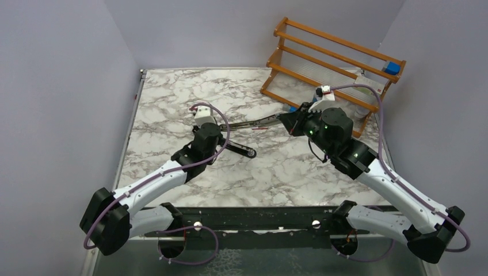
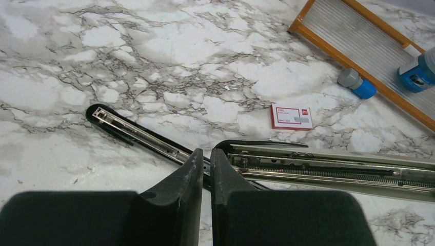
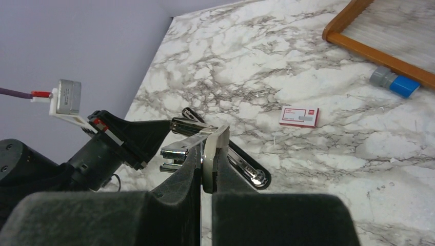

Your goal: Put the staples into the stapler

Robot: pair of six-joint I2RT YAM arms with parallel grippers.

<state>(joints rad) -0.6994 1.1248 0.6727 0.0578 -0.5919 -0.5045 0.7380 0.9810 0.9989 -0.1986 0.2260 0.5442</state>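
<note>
Right wrist view: right gripper [image 3: 210, 164] is clenched on the far end of the stapler [image 3: 241, 166], on its upper arm, with a pale edge sandwiched between the fingers. That end is raised off the black base [image 2: 133, 130], so the stapler is splayed open. Likely reason: the silver channel [image 2: 328, 168] faces up and is reachable for a strip.

Left gripper [image 2: 205, 161] has its jaws almost together with a thin slit between them. The tips sit at the near end of the raised channel. Can't tell whether it pinches anything there or just hovers (a strip would be too thin to spot). My read is that it steadies the channel's near end above the marble table [image 2: 154, 61].

The staples box [image 2: 291, 117] lies flat, label up, just beyond the open stapler and apart from both grippers. No loose strip is visible, so loading looks not yet done.

Pose, top view: each arm reaches forward and inward from its own corner. The wrists are near the table's middle and the grippers face each other along the stapler. The right wrist sits close to the wooden rack [image 1: 334, 63].
</note>
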